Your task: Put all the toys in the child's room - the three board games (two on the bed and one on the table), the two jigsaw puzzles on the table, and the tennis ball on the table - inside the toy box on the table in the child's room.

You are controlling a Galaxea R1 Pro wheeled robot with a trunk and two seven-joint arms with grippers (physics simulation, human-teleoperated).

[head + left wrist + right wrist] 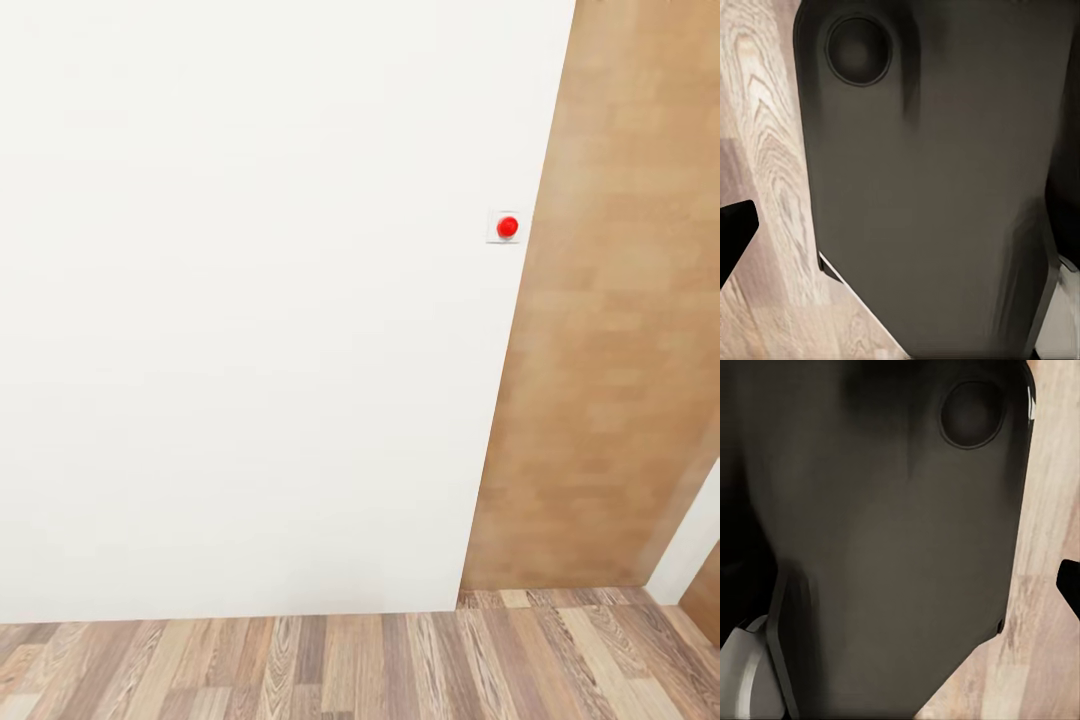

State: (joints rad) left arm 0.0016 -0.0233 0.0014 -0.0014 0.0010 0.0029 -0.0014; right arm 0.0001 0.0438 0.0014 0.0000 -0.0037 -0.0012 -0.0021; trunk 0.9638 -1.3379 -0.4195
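Three views, none containing a toy, the toy box, the table or the bed. Head view: a plain white wall (250, 300) occupies most of the field; a tan wood-grain panel (610, 350) adjoins it, and wood-plank flooring (350, 665) runs along the base of both. A small white plate carrying a red button (508, 227) sits on the wall just beside the panel's edge. Left wrist view: a broad dark grey robot body panel (937, 195) with a round recess (857, 49) lies ahead of the fingers, blocking the outlook; one black fingertip (735, 225) shows against the plank floor (761, 127). Right wrist view: a matching dark panel (877, 547), with one black fingertip (1070, 585) over pale flooring (1042, 607). Finger opening cannot be told for either gripper.
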